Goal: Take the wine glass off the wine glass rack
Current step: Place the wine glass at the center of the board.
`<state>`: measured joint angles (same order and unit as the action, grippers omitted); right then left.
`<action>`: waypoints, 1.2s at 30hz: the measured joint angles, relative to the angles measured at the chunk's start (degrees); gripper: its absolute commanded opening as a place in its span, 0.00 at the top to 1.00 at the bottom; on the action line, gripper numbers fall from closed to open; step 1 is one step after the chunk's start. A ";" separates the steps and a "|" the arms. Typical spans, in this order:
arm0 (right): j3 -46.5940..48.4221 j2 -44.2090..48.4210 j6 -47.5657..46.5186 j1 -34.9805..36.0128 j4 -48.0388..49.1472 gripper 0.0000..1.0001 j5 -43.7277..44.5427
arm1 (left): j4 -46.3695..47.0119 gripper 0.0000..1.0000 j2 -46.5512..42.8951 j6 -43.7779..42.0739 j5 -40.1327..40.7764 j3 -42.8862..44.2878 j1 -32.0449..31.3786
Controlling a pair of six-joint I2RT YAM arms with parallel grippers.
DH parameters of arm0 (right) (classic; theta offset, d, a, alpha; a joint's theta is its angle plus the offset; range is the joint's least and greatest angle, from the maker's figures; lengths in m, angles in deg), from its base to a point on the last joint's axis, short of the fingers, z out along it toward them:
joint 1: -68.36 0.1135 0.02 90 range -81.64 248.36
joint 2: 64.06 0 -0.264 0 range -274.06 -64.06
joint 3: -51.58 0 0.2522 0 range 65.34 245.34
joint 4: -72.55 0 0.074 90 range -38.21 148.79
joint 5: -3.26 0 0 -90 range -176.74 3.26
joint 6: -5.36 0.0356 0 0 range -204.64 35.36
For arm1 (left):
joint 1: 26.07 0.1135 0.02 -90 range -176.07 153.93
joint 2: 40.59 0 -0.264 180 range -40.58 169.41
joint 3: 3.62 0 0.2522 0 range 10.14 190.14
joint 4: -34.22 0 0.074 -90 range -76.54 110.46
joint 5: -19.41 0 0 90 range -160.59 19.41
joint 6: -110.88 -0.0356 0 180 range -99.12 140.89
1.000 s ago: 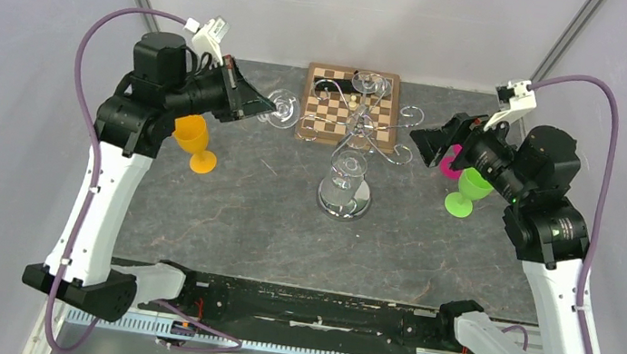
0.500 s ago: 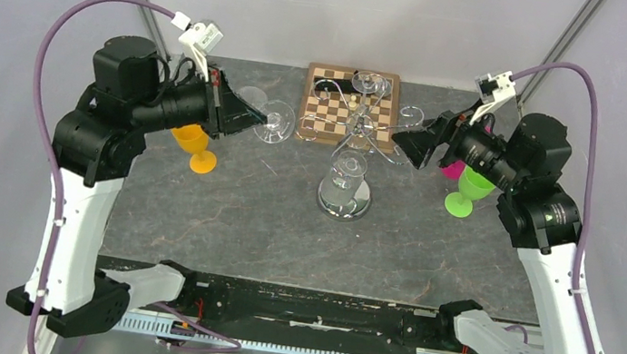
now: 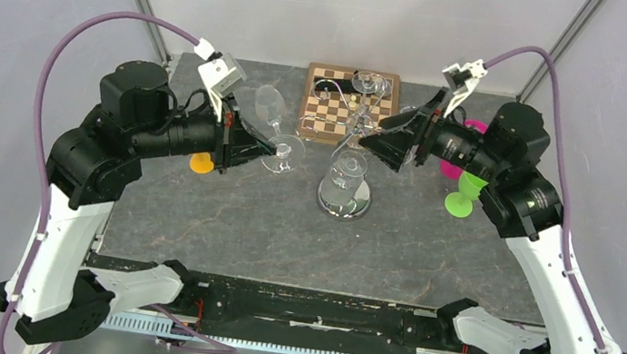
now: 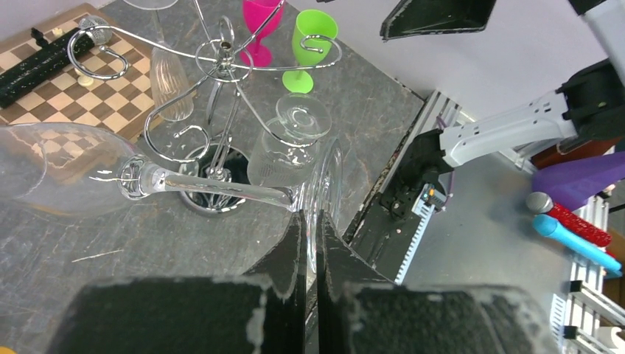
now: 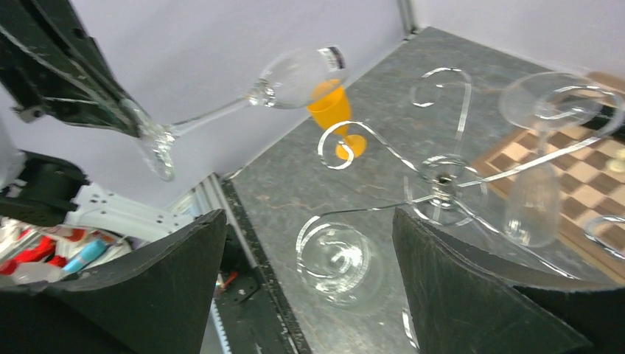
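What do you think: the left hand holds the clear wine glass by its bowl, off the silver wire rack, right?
Not the bowl: the left wrist view shows the left hand holding the clear wine glass by its foot, off the silver wire rack.

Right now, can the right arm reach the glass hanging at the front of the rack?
Probably yes. The right gripper is open and empty, close beside the rack, and the hanging glass shows between its fingers with a curl of the rack's wire in front. The rack curls close around it, so care is needed.
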<state>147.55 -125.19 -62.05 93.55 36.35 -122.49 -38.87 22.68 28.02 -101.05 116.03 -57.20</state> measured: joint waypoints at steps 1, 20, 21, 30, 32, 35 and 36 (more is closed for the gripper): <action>0.20 -0.44 0.39 0.92 0.35 0.16 -0.02 | 0.39 0.98 -0.59 -0.63 0.61 -1.25 -0.68; 9.57 -13.11 10.23 14.95 3.34 0.22 4.63 | 9.64 0.98 -10.95 -13.75 5.09 -16.70 -4.96; 10.64 -13.88 10.47 15.37 3.30 0.22 4.85 | 10.29 0.98 -11.50 -14.38 5.01 -17.20 -4.98; 14.34 -18.95 13.68 17.86 3.32 0.25 6.62 | 16.81 0.98 -15.41 -20.20 4.98 -22.49 -4.98; 14.75 -20.04 14.21 18.21 3.32 0.25 6.84 | 18.03 0.98 -15.87 -21.22 5.09 -23.39 -4.98; 15.76 -21.94 15.17 18.95 3.37 0.25 7.17 | 20.02 0.98 -16.92 -23.15 5.29 -25.44 -4.98; 16.11 -22.64 15.52 19.26 3.39 0.25 7.17 | 20.63 0.98 -17.35 -23.76 5.38 -26.27 -4.98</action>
<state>163.66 -147.83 -46.53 112.80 39.74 -115.32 -18.24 5.33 4.26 -95.67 89.76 -62.19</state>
